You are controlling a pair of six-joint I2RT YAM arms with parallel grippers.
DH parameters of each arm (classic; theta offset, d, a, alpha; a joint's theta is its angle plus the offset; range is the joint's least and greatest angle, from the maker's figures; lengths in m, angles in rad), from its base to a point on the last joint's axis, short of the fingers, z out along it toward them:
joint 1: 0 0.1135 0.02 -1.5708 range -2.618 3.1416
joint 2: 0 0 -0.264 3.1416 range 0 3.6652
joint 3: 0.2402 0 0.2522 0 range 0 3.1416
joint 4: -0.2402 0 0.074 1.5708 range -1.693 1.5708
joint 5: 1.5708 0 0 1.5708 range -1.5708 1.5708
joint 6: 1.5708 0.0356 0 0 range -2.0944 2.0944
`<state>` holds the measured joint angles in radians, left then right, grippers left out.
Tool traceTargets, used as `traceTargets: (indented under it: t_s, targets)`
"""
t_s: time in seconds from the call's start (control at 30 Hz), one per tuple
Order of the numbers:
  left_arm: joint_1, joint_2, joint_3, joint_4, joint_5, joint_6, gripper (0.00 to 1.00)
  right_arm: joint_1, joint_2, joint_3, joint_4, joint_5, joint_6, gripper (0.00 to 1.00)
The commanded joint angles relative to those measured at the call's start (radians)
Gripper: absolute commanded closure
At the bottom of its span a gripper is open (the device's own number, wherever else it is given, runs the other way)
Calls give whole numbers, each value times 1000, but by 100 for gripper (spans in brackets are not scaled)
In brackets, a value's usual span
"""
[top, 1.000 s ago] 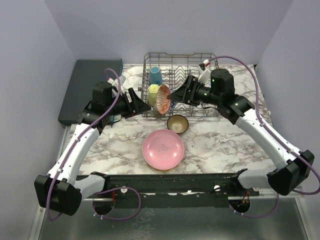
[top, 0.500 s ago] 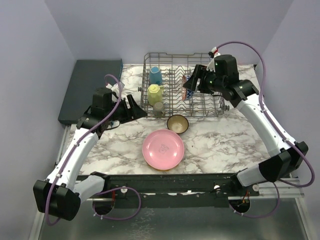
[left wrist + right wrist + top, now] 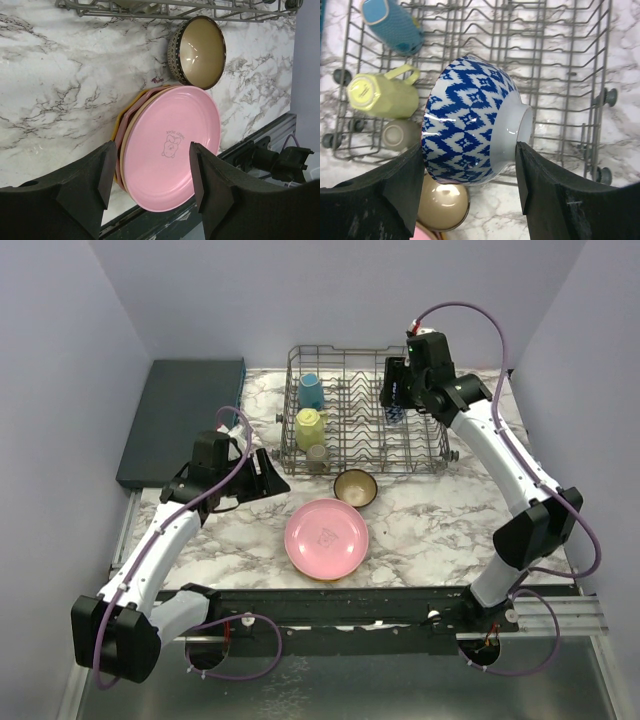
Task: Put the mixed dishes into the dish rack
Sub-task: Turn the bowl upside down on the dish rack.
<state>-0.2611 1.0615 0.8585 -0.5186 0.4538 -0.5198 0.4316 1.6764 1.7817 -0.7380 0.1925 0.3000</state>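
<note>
no readable text, small cartoon emblem on pink plate (image 3: pixel 172 165)

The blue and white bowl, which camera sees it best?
The right wrist view. There the blue and white bowl fills the middle, held in the right tool over the dish rack, its zigzag pattern clear. The top external view shows only a small blue bit below that tool. The left wrist view misses it.

The table (image 3: pixel 440 520) is being overlooked from above; past the left claw (image 3: pixel 152 150) and right claw (image 3: pixel 470 150), the brown bowl (image 3: pixel 197 52) is being shared close-up.
</note>
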Motion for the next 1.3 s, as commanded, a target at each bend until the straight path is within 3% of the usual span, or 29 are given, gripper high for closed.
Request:
traceTargets:
  t_s: [0.0,0.37,0.97,1.27]
  targets:
    - [2,-41,-26,4,-19,35,35,-3,68,90,-15,153,-77,76]
    - [-10,-51,-57,25,-24,38,36,-5,299,251,-4,315,-198,76]
    - [-12,-47,-56,17,-58,47,36,-7,590,311,188,566,-467,79]
    - [-12,-40,-55,13,-71,49,36,-21,684,390,264,618,-553,79]
